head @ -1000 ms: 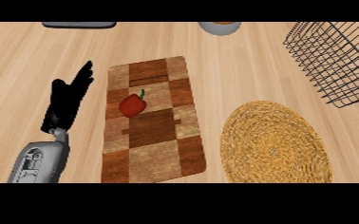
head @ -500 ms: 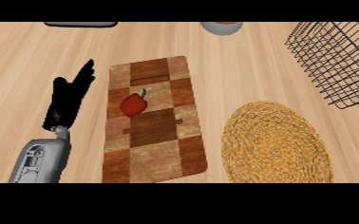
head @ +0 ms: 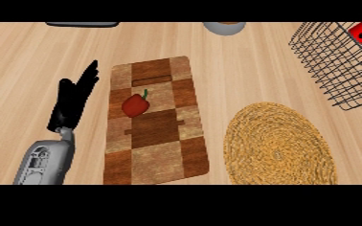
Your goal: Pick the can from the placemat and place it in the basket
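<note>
Locating the can comes first: none on the round woven straw placemat (head: 279, 143), lower right; a red object (head: 356, 29) in the black wire basket (head: 326, 69), upper right, may be it. Left hand (head: 73, 101), mid-left: fingers straight, empty.

This is a kitchen. A pale wooden counter (head: 247, 57) carries a checkered wooden cutting board (head: 159, 143) just to the right of the left hand (head: 71, 103), and a red bell pepper (head: 136, 105) lies on the board. Further right of the hand lies a round woven placemat (head: 279, 143). Ahead of the placemat, well away from the hand, stands a black wire basket (head: 322, 60). A grey bowl (head: 225, 27) sits far ahead of the hand.
</note>
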`<state>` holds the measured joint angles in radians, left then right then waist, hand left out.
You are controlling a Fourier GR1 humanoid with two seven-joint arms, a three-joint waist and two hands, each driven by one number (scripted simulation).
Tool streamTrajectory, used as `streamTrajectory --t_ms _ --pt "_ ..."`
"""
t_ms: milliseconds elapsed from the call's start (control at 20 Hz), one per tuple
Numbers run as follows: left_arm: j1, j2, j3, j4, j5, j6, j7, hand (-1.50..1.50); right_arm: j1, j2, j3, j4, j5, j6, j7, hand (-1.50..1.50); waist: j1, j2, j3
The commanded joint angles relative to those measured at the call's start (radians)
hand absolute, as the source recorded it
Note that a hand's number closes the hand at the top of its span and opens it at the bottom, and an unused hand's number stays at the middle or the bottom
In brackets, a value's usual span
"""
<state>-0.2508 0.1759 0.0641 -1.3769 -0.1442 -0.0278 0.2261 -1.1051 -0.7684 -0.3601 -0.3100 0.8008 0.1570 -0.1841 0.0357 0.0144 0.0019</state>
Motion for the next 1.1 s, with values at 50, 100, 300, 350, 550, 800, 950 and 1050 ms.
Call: streamTrajectory --t_ms 50,100,300,350,550,800,950,1050 --pt "-0.011 -0.005 0.006 0.045 -0.002 0.002 -0.030 0.00 0.020 0.013 -0.081 0.022 -0.069 -0.110 -0.074 -1.50 -0.003 0.003 0.000" --pt "-0.015 0.005 0.005 0.005 -0.001 -0.002 0.020 0.00 0.016 -0.022 -0.118 0.032 -0.099 -0.108 -0.078 -1.50 0.003 0.003 0.001" --pt "0.011 -0.034 -0.020 0.017 -0.031 0.036 -0.023 0.00 0.022 -0.066 -0.179 0.028 -0.146 -0.185 -0.080 -1.50 -0.003 0.003 0.001" --pt "-0.026 0.006 0.013 0.034 0.006 -0.010 -0.009 0.00 0.004 -0.074 -0.191 0.026 -0.154 -0.204 -0.060 -1.50 -0.003 0.003 0.000" --pt "-0.044 0.038 0.051 0.063 0.030 -0.032 -0.022 0.00 0.032 -0.129 -0.245 0.047 -0.203 -0.203 -0.037 -1.50 -0.017 -0.001 -0.001" --pt "-0.013 0.038 0.042 0.004 0.024 -0.028 0.017 0.00 0.054 -0.306 -0.304 0.100 -0.252 -0.076 0.012 -1.50 -0.010 0.000 0.001" --pt "0.034 0.020 0.023 -0.038 0.024 -0.029 0.008 0.00 0.166 -0.370 -0.332 0.132 -0.278 -0.005 -0.074 -1.50 -0.013 -0.001 0.002" --pt "0.011 0.001 0.018 -0.005 0.008 -0.004 -0.009 0.00 0.219 -0.390 -0.380 0.154 -0.320 0.009 -0.134 -1.50 -0.020 0.003 0.004"
